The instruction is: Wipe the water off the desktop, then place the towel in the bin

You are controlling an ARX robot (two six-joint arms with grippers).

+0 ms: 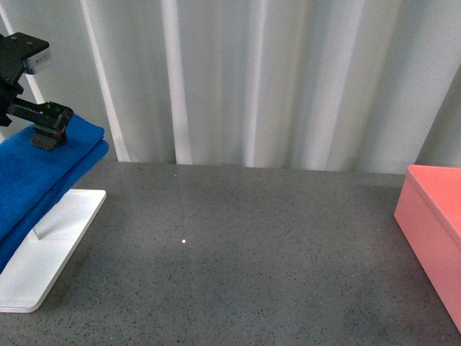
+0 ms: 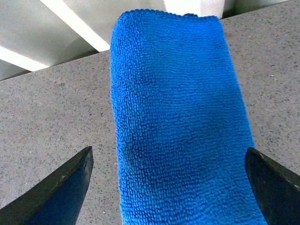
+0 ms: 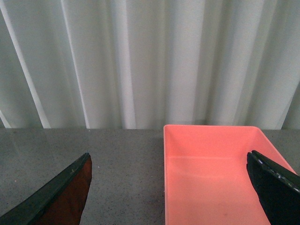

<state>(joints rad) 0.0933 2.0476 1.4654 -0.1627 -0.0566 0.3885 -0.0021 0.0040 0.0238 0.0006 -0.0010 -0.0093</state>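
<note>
Curtain (image 1: 288,79) pleats, white and hanging straight, fill the whole back of my front view from 9 to 3 o'clock. Below them the counter (image 1: 252,252) spreads dark grey with fine light speckles.

At 9 o'clock the towel (image 1: 36,173) is the next biggest thing. It is bright blue, folded in thick layers, and raised off the counter, sloping down toward the frame's edge above a white flat base (image 1: 50,245) at 8 o'clock. The bin (image 1: 432,231), salmon pink with straight walls, sits on the counter at 4 o'clock, well apart from the towel and cut off by the frame.

At 10 o'clock the left tool (image 1: 49,133) rests at the towel's upper fold. On the left wrist camera the left tool (image 2: 168,154) is spread wide, with 1 dark finger on either side of the towel (image 2: 178,122). I cannot tell whether either finger touches the cloth.

The right tool (image 3: 168,158) shows only on its own wrist camera, also spread wide. The bin (image 3: 211,178) lies beyond it, with its far left corner between the 2 fingers.

Smallest of all, 1 tiny bright speck (image 1: 184,241) sits on the counter near the middle. I cannot tell what it is.
</note>
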